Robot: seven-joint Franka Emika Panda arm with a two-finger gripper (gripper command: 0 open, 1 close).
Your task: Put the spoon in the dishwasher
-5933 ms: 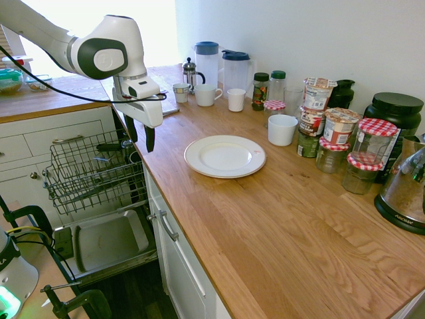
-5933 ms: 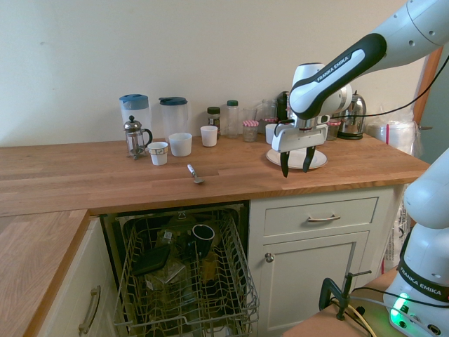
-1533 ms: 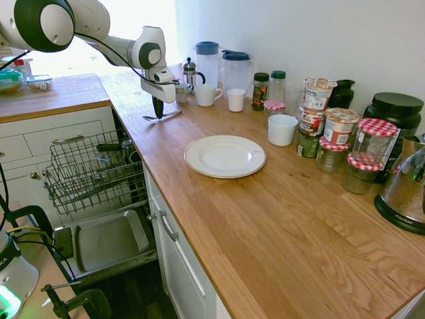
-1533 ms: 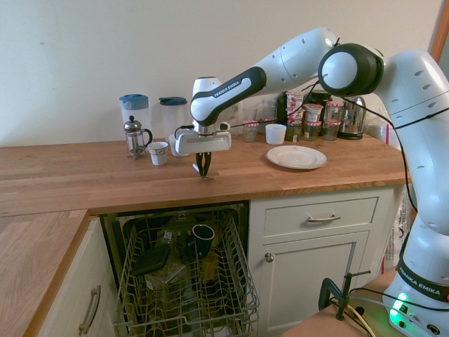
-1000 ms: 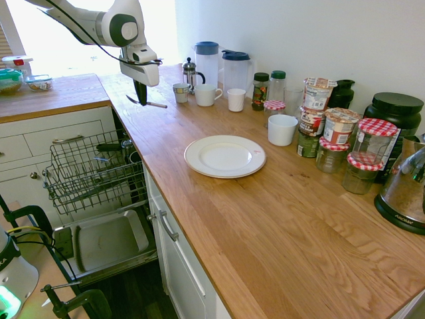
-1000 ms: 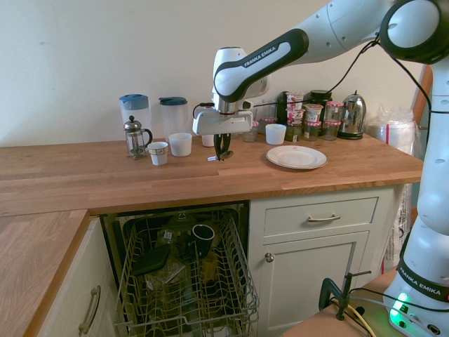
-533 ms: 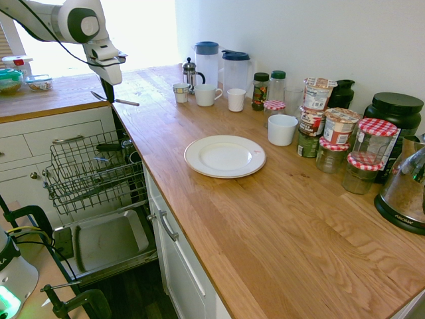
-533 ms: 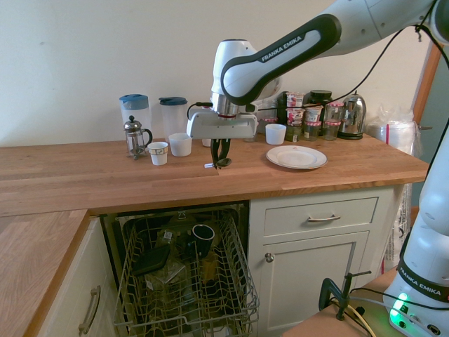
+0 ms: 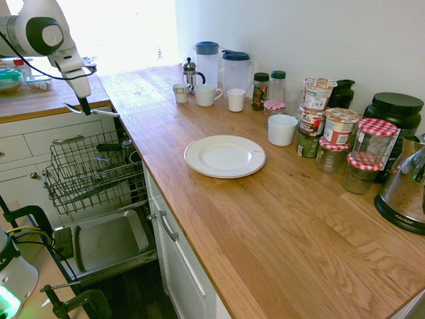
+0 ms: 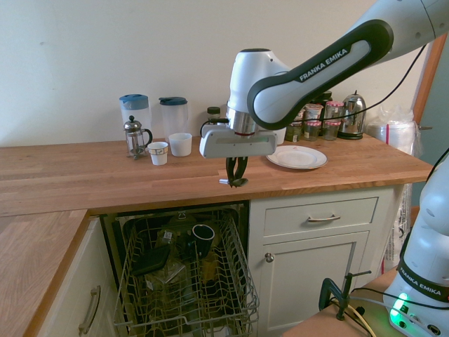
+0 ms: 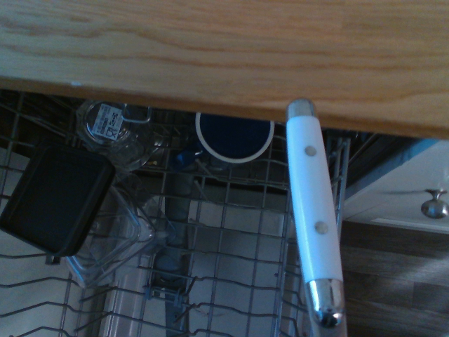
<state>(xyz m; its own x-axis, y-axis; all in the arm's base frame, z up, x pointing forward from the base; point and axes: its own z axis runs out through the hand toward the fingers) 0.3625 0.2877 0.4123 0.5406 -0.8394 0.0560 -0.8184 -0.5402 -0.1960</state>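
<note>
Presently, the built-in dishwasher with its steel-lined drop-down door (image 9: 111, 240) stands open, grey wire rack (image 11: 231, 242) exposed. Pick-up done; lowering and release remain. Black two-finger gripper (image 10: 236, 181): closed on the slim white-handled metal spoon (image 11: 314, 200), which lies crosswise between its fingertips, above rack level.

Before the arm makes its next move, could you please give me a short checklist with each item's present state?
- Black two-finger gripper shut on the slim metal spoon with the white handle: ok
- Spoon lifted off the wooden countertop: ok
- Grey wire dishwasher rack pulled out: ok
- Spoon inside the rack: not ok
- Round white plate away from the gripper: ok
- Grip firm enough against slipping: cannot tell
</note>
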